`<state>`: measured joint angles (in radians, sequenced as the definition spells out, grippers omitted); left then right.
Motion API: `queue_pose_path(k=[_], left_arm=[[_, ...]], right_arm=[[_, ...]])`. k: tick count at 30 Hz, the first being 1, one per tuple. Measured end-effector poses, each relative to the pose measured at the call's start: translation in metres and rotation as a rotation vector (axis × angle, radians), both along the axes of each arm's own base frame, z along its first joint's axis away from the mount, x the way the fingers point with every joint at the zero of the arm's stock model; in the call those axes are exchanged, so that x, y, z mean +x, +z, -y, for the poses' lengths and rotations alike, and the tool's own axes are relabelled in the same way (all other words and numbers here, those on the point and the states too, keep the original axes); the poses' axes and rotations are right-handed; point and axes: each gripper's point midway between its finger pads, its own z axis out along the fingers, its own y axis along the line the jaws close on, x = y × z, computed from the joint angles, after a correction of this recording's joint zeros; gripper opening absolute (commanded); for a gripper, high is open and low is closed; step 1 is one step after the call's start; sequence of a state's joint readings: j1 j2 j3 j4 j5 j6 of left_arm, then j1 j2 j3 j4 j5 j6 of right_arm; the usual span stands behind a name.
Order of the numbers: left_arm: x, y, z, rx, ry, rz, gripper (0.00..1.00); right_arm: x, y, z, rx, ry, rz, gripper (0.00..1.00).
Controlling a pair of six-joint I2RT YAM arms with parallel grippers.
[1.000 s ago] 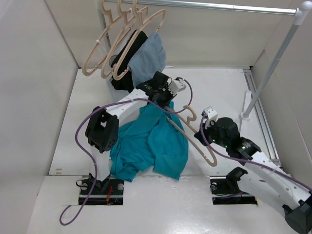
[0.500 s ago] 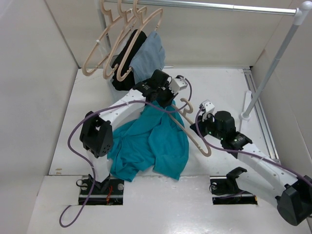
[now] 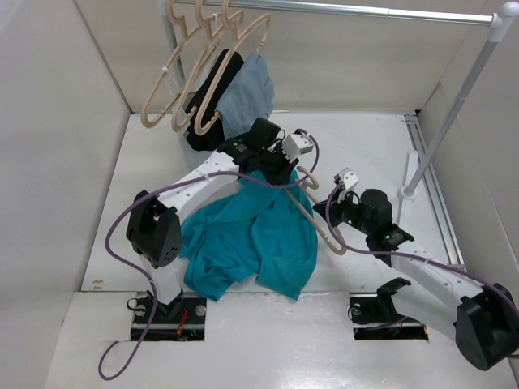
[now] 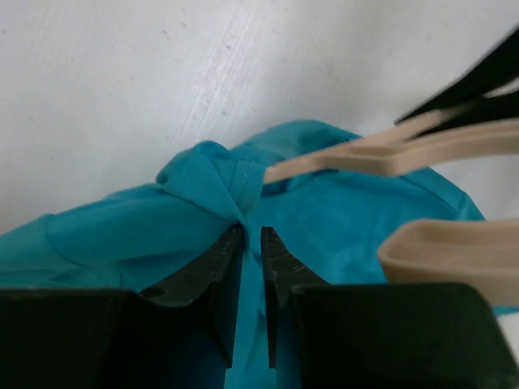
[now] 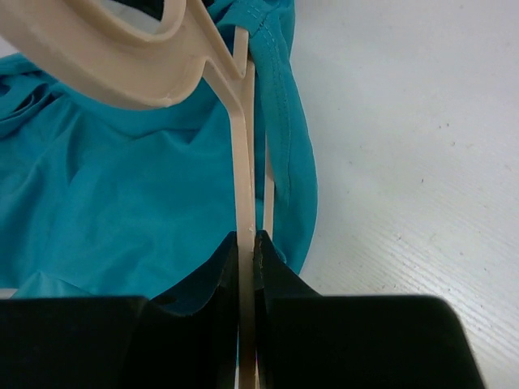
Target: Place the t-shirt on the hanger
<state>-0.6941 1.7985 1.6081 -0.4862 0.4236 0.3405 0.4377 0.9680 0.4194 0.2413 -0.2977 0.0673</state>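
We pinch a fold of the t-shirt (image 3: 243, 243), heaped mid-table (image 3: 365, 138), in the closed left fingers (image 4: 215, 275); the hanger (image 5: 242, 170), clamped in the right fingers (image 5: 280, 288), runs lengthwise toward that fold, its end just beside it.

**Room at the far right and left; the middle is blocked**

We find bare table (image 3: 369, 142) at the far right, between the arms and the rail post (image 3: 451, 121), and a strip along the left wall. The heaped t-shirt (image 3: 251, 239), the hanger (image 5: 97, 63) slanting over its right edge, and the left arm (image 3: 203, 172) reaching across it block the middle. Hung hangers (image 3: 174, 89) and two garments (image 3: 231, 97) crowd the far left corner.
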Motion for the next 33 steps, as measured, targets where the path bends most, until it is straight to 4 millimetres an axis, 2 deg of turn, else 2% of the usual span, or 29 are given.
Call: queue_pose_path(k=[3, 6, 9, 14, 15, 18, 21, 24, 28, 31, 33], left_arm=[[-0.016, 0.008, -0.011, 0.008, -0.062, 0.027, 0.29], [-0.033, 0.021, -0.028, 0.022, -0.135, 0.105, 0.35], [-0.042, 0.033, -0.044, 0.037, -0.193, 0.221, 0.39], [-0.036, 0.048, -0.059, 0.061, -0.219, 0.426, 0.60], [-0.033, 0.052, -0.059, 0.062, -0.226, 0.466, 0.61], [-0.025, 0.063, -0.054, 0.057, -0.271, 0.565, 0.74], [-0.025, 0.072, -0.048, 0.050, -0.355, 0.655, 0.81], [-0.032, 0.078, -0.046, 0.051, -0.440, 0.737, 0.81], [-0.039, 0.081, -0.036, 0.062, -0.527, 0.807, 0.81], [-0.036, 0.072, -0.028, 0.078, -0.565, 0.810, 0.74], [-0.029, 0.062, -0.022, 0.095, -0.578, 0.798, 0.60]], right_arm=[[-0.001, 0.006, -0.001, 0.007, 0.016, 0.043, 0.00], [-0.001, 0.018, 0.000, 0.008, 0.032, 0.124, 0.00], [-0.002, 0.032, -0.004, 0.011, 0.068, 0.225, 0.00], [-0.007, 0.040, -0.011, 0.011, 0.142, 0.319, 0.00], [-0.009, 0.040, -0.012, 0.011, 0.154, 0.329, 0.00], [-0.016, 0.041, -0.012, 0.013, 0.178, 0.356, 0.00], [-0.024, 0.044, -0.011, 0.015, 0.192, 0.387, 0.00], [-0.029, 0.051, -0.010, 0.013, 0.207, 0.416, 0.00], [-0.034, 0.049, -0.012, 0.004, 0.237, 0.419, 0.00], [-0.037, 0.040, -0.012, -0.013, 0.254, 0.390, 0.00], [-0.038, 0.033, -0.011, -0.030, 0.259, 0.365, 0.00]])
